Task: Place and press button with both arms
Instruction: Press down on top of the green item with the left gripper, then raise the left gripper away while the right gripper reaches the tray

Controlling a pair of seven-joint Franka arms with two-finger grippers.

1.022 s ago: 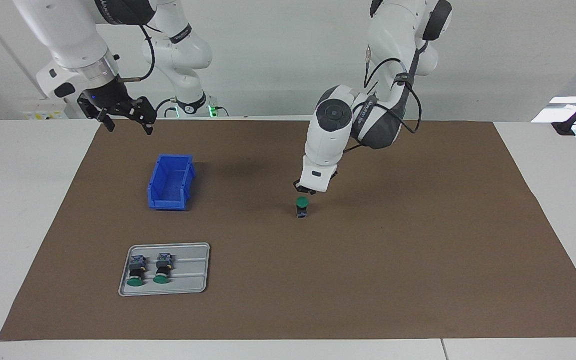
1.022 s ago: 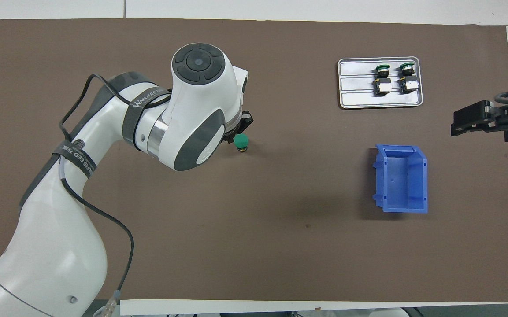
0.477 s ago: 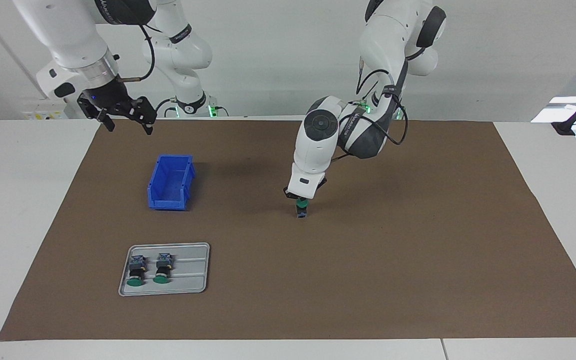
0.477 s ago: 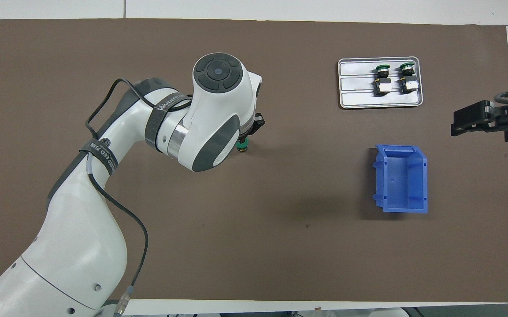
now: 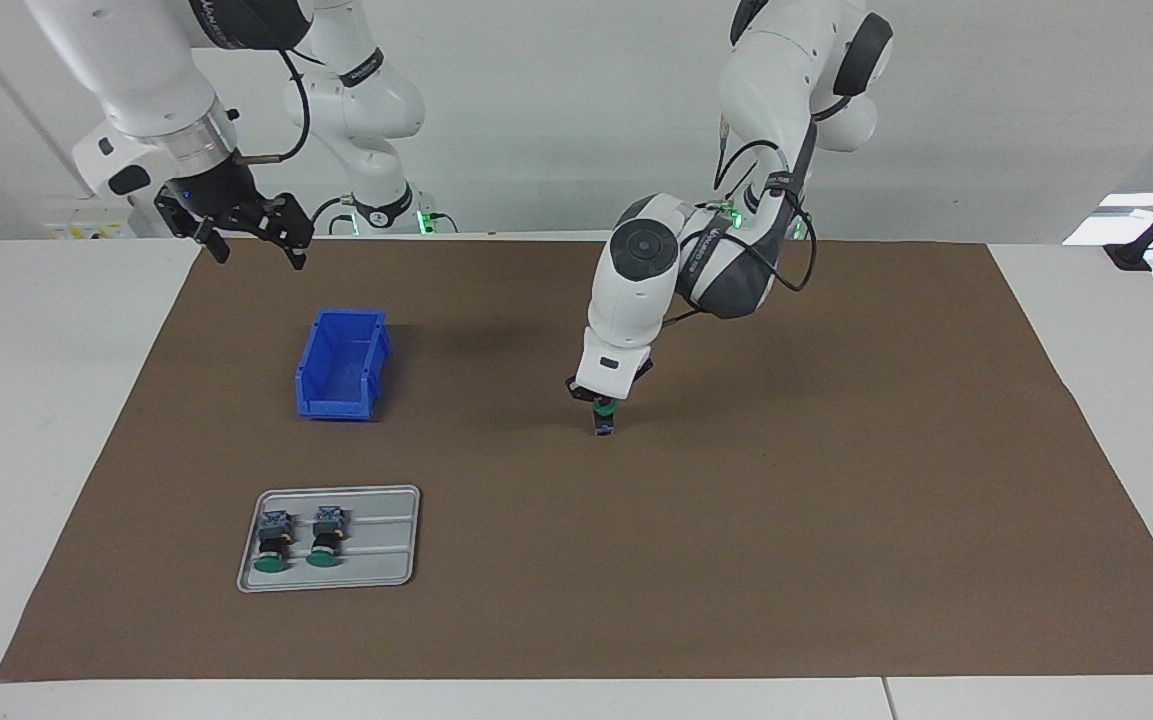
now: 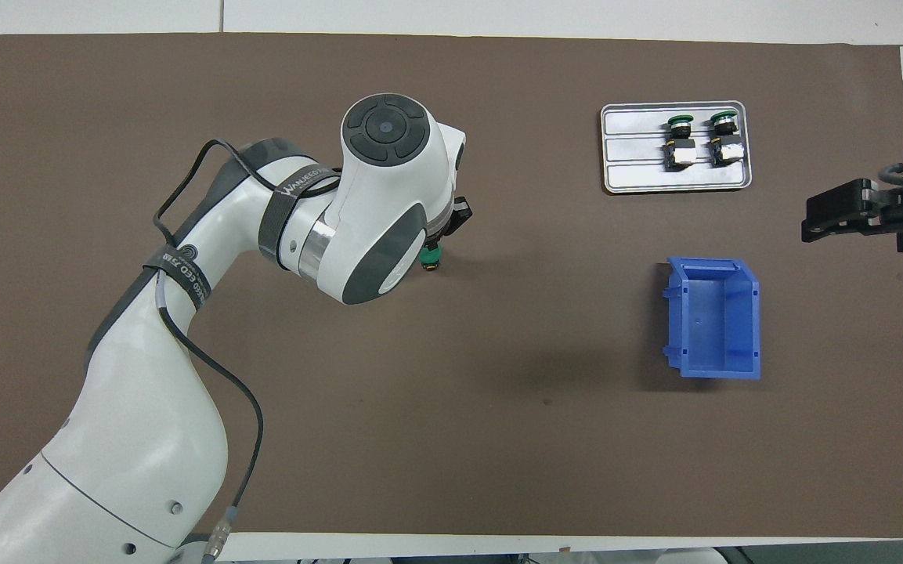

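The left hand, closed with its fingertips together, is down on the round green cap of the small push-button switch, which stands upright on its blue-grey block base on the brown mat near the middle of the worktop. In the facing view the tips sit right on the cap with no gap to see; in the overhead view the white forearm covers most of the switch, so only a sliver of green shows by the wrist.

Judging by this, the placing is done and the pressing step is in hand: the closed fingertips serve as a blunt pusher. The next move calls for a straight lift, with no sideways drag, since the narrow base could tip if the hand slides off the cap.

The right hand hangs with its fingers spread and empty over the mat's edge at the right arm's end of the worktop, off to the side of the blue open plastic bin, and waits there. Farther from the robots than the bin lies a shallow grey metal tray with two more green-capped switches lying on their sides in it, next to each other. Both bin and tray are well apart from the switch under the left hand.
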